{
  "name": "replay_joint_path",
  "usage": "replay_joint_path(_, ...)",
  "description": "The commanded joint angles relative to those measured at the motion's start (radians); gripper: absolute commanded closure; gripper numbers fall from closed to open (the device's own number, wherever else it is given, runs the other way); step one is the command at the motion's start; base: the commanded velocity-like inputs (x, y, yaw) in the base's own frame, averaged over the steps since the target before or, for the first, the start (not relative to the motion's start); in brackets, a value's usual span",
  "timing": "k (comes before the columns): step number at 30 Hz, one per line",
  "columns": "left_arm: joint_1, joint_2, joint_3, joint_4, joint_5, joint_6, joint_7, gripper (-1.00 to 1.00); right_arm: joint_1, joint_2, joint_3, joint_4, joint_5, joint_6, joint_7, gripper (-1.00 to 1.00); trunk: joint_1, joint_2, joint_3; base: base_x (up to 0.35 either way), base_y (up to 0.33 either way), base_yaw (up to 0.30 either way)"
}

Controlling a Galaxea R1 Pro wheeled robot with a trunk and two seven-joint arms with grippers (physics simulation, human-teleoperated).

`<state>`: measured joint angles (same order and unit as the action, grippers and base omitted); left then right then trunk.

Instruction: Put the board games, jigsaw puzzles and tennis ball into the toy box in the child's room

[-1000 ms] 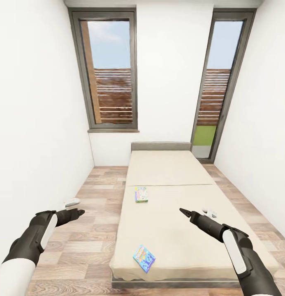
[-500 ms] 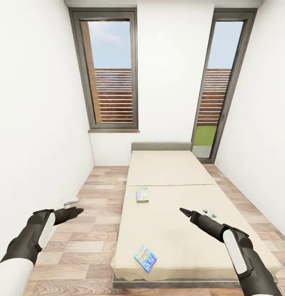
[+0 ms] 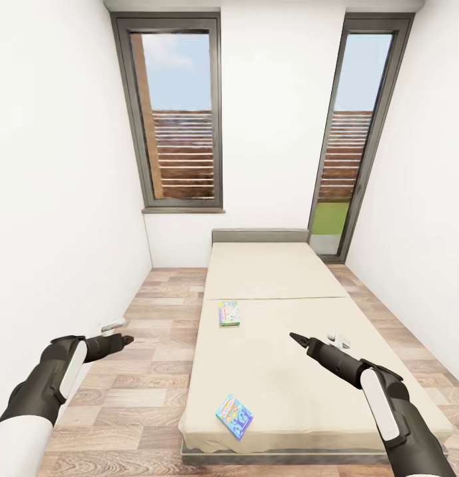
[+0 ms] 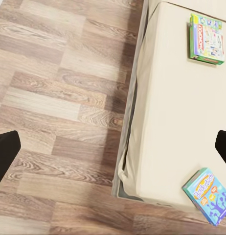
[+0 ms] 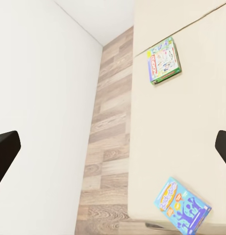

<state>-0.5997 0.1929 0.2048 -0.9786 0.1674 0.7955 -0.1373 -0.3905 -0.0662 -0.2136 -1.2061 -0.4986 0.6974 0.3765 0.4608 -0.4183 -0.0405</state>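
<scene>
Here, facing the bed (image 3: 269, 371), both arms raised.
Two board games lie on its sheet: green-edged box (image 3: 229, 313) mid-bed, blue box (image 3: 234, 417) near the foot. My left tool (image 3: 126, 340) and right tool (image 3: 293, 339): fingers spread wide, empty.

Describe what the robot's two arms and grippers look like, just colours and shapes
Both arms are matte black and rounded, each forearm carrying a long white panel, with a white upper-arm shell showing at the frame's lower left. The left gripper and right gripper taper into slim black pointed fingers, with a small pale grey-white part beside each wrist. In the wrist views the fingertips are plain black blocks. No cables or markings are visible.
</scene>
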Motion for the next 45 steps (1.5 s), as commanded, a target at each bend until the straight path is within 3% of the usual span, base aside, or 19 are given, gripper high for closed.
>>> replay_joint_path(1,-0.001,0.0,0.003,-0.001,0.003,0.012,-0.002,-1.0,-0.001,0.0,-0.002,0.0,-0.001,0.006,0.003,-1.0,0.005,-0.01,-0.006,0.0,0.0,0.0)
replay_joint_path(11,-0.003,0.001,0.018,-0.02,0.018,0.083,-0.005,-1.0,-0.001,0.001,0.0,-0.001,-0.002,0.003,0.0,-1.0,0.043,-0.08,-0.037,0.0,0.0,0.0)
replay_joint_path(14,-0.003,0.001,0.042,-0.052,0.051,0.133,-0.005,-1.0,-0.001,0.001,0.003,0.001,-0.002,0.002,-0.004,-1.0,0.054,-0.101,-0.046,0.0,0.0,0.0)
replay_joint_path(19,-0.003,0.002,0.09,-0.085,0.133,0.198,-0.006,-1.0,-0.002,0.004,0.006,0.007,-0.006,0.002,-0.006,-1.0,0.074,-0.136,-0.062,0.0,0.0,0.0)
replay_joint_path(22,-0.003,0.004,0.121,-0.095,0.195,0.225,-0.006,-1.0,-0.002,0.03,0.005,0.016,-0.011,0.004,-0.007,-1.0,0.085,-0.157,-0.071,0.0,0.0,0.0)
replay_joint_path(24,-0.003,0.013,0.129,-0.097,0.217,0.237,-0.007,-1.0,-0.003,0.052,0.003,0.03,-0.012,0.004,-0.009,-1.0,0.093,-0.171,-0.078,0.0,0.0,0.0)
replay_joint_path(29,-0.003,0.027,0.137,-0.099,0.252,0.248,-0.007,-1.0,-0.024,0.074,-0.001,0.129,-0.013,0.007,-0.013,-1.0,0.112,-0.206,-0.093,0.0,0.0,0.0)
replay_joint_path(36,-0.003,0.031,0.137,-0.1,0.309,0.25,-0.007,-1.0,-0.12,0.078,-0.007,0.38,-0.016,0.002,-0.013,-1.0,0.139,-0.255,-0.115,0.0,0.0,0.0)
replay_joint_path(40,-0.003,0.031,0.137,-0.1,0.321,0.251,-0.007,-1.0,-0.15,0.08,-0.018,0.459,-0.018,-0.002,-0.013,-1.0,0.154,-0.283,-0.128,0.0,0.0,0.0)
replay_joint_path(45,-0.003,0.03,0.137,-0.1,0.325,0.251,-0.007,-1.0,-0.161,0.081,-0.033,0.491,-0.019,-0.031,-0.015,-1.0,0.173,-0.318,-0.143,0.0,0.0,0.0)
